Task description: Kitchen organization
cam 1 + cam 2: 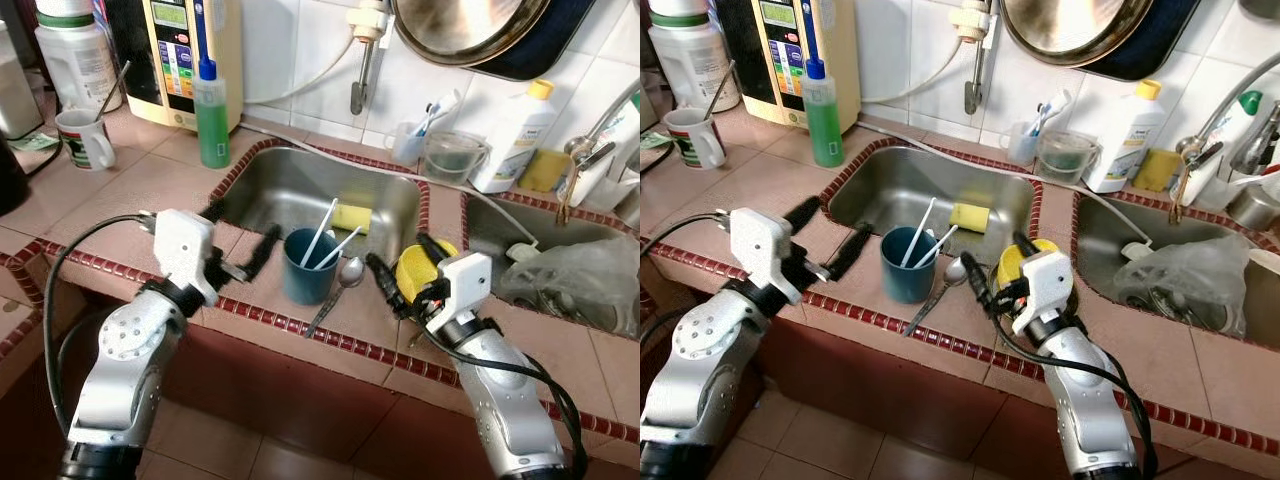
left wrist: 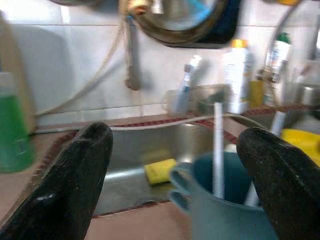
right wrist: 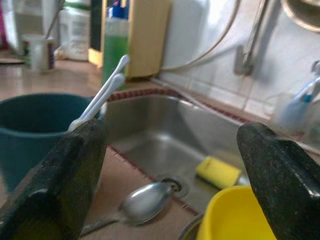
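Tiled counter (image 1: pixel 130 190) with a steel sink (image 1: pixel 290 185) set into it. On the front ledge of the sink, a blue cup (image 1: pixel 308 265) standing upright, with two white utensils (image 1: pixel 322 232) leaning inside. Just right of the cup, touching or almost touching it, a metal spoon (image 1: pixel 338 290) lying flat on the ledge, bowl toward the sink. Further right, a yellow cup (image 1: pixel 418 268) on the ledge, close against the right gripper. Inside the sink, a yellow sponge (image 1: pixel 351 217) near the front.

Left gripper (image 1: pixel 238 238) just left of the blue cup, fingers spread wide, holding nothing, not touching the cup. Right gripper (image 1: pixel 407 268) at the right of the spoon, fingers also spread apart and empty, with the yellow cup between or just under them; contact not possible to tell.

Left of the sink, a green bottle (image 1: pixel 211 112). At far left, a white mug (image 1: pixel 84 137).
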### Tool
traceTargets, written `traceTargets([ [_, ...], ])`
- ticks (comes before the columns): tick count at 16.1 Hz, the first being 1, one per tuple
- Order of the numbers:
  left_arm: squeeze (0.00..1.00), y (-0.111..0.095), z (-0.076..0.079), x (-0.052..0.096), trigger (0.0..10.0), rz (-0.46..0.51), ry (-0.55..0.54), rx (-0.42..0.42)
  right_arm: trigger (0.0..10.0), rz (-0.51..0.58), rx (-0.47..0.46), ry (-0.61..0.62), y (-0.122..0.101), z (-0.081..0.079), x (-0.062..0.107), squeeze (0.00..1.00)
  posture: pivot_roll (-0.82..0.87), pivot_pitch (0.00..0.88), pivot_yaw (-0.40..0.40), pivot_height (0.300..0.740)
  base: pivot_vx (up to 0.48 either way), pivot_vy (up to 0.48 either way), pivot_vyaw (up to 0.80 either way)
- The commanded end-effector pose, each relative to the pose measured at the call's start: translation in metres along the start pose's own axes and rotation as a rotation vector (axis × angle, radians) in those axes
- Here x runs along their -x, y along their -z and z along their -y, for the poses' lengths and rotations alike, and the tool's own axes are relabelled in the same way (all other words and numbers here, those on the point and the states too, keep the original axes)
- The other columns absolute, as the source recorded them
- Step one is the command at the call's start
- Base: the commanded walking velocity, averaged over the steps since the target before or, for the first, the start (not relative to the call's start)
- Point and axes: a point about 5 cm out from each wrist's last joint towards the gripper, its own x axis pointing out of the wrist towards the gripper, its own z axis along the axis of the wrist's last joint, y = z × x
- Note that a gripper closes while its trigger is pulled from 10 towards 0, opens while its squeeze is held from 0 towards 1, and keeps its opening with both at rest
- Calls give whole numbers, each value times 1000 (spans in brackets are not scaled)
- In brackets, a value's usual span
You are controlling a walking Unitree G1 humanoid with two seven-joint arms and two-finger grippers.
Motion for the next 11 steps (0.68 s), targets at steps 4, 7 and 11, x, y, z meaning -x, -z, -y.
traceTargets([
  [4,0,-7,25,1,10000,4,175,-37,10000,43,-48,-111,-15,-4,-8,0,112,0,-86,740,0,0,0],
  [7,0,-12,35,3,10000,8,239,-51,10000,75,-100,-187,-25,-5,-13,0,118,0,-87,740,0,0,0],
  [11,0,-16,42,4,10000,15,271,-53,10000,111,-204,-181,-32,2,-23,0,127,0,-89,740,0,0,0],
])
